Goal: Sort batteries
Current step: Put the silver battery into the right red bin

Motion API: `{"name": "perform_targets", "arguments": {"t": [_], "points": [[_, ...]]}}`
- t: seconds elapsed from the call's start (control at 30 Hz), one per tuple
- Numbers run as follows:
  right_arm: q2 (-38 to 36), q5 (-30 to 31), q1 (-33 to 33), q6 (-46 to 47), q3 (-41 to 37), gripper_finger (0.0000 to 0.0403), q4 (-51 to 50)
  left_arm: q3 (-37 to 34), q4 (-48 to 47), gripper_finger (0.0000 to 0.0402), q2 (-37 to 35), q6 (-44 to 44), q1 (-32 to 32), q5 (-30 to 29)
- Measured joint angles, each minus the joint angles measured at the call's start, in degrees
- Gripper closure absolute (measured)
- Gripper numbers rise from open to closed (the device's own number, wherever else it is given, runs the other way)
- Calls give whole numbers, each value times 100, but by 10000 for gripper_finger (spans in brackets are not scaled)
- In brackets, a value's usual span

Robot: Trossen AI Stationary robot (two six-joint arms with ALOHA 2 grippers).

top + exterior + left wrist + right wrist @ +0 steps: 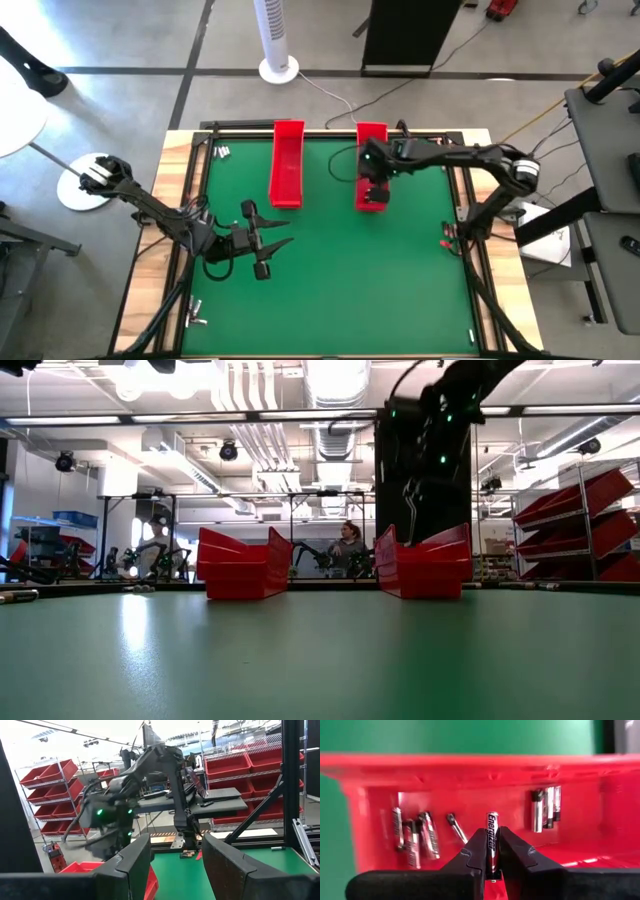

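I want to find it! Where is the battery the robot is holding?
The battery is pinched in the right gripper, just above the right red tray, which already holds other batteries.

A white tower fan (277, 40) stands on the grey floor beyond the far edge of the green table (330, 280), beside a tall black cabinet (405, 35). Two long red trays (287, 163) lie side by side near the table's far edge. In the low view, shelving with red bins (575, 525) lines the room's right side, and a seated person (349, 546) shows between the trays.
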Motion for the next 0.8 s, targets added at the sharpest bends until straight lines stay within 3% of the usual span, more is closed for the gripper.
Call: {"name": "perform_targets", "arguments": {"t": [0.2,0.8], "points": [[424,-500,-382,-495,0,374,314,0,2,244,0,-9,0,0],[1601,-603,-845,-1147,565,374,399,0,-147,244,-4,23,0,0]]}}
